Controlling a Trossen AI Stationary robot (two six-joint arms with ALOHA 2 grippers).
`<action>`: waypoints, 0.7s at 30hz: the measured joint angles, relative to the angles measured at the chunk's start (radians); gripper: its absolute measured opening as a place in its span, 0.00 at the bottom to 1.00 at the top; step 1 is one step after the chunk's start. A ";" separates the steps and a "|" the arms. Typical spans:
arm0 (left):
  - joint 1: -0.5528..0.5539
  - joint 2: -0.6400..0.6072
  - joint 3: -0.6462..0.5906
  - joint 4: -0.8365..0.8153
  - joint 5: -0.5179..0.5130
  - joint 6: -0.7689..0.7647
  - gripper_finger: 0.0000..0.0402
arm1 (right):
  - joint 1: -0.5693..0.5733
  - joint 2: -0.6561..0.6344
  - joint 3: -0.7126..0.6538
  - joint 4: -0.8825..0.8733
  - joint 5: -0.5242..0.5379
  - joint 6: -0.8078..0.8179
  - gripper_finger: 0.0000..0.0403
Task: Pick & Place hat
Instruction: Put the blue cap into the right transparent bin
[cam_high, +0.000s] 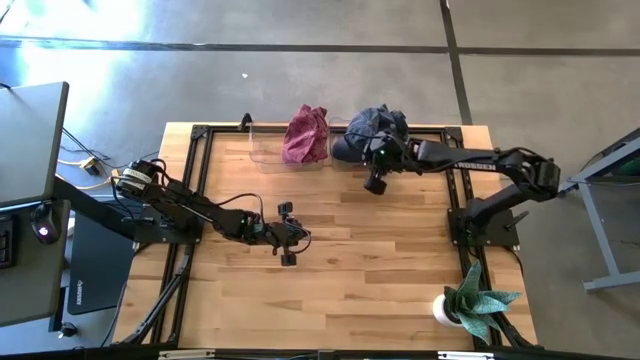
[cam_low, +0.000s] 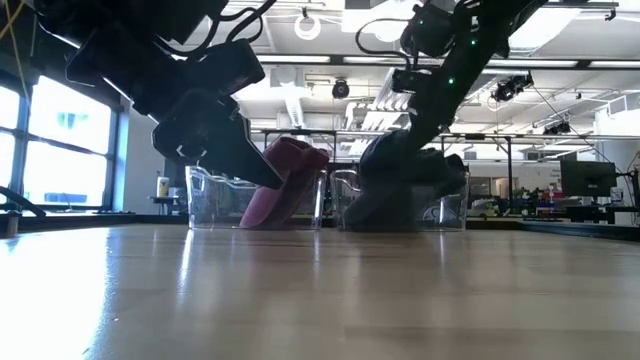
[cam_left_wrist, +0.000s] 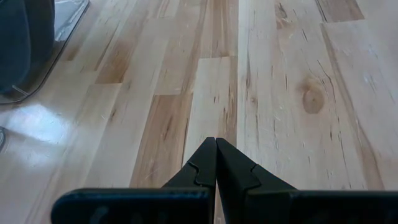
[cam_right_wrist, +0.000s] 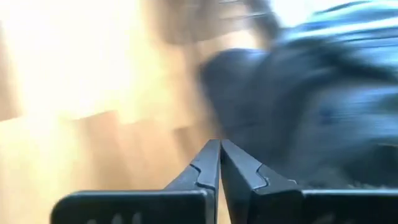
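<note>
Dark navy cloth hat (cam_high: 372, 133) sits at far tabletop (cam_high: 400, 260) edge, in clear bin. Right tool (cam_right_wrist: 219, 144) pressed together, empty beside it; risk: lifting without hat. Left tool (cam_left_wrist: 215, 142) closed, idle mid-tabletop.

— What do I see of the left arm from above?
— My left arm lies low, stretched toward the middle of the surface (cam_high: 400, 300), its left hand (cam_high: 289, 247) pressed closed, fingers (cam_left_wrist: 205, 168) meeting tip to tip and holding nothing.
— And the right one?
— My right arm reaches from its base toward the far edge, elbow bent, wrist angled down. The right hand (cam_right_wrist: 220, 147) is closed too, fingertips together, nothing visibly between them.
</note>
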 joint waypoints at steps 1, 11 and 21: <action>0.000 0.000 0.000 0.000 0.000 0.000 0.00 | -0.003 -0.001 0.000 -0.009 -0.056 0.008 0.03; 0.000 0.000 0.000 -0.005 0.000 0.000 0.00 | -0.042 0.057 -0.002 -0.033 0.162 0.019 0.06; 0.000 0.000 0.000 -0.005 0.000 0.000 0.00 | -0.085 0.121 -0.002 -0.032 0.099 -0.019 0.02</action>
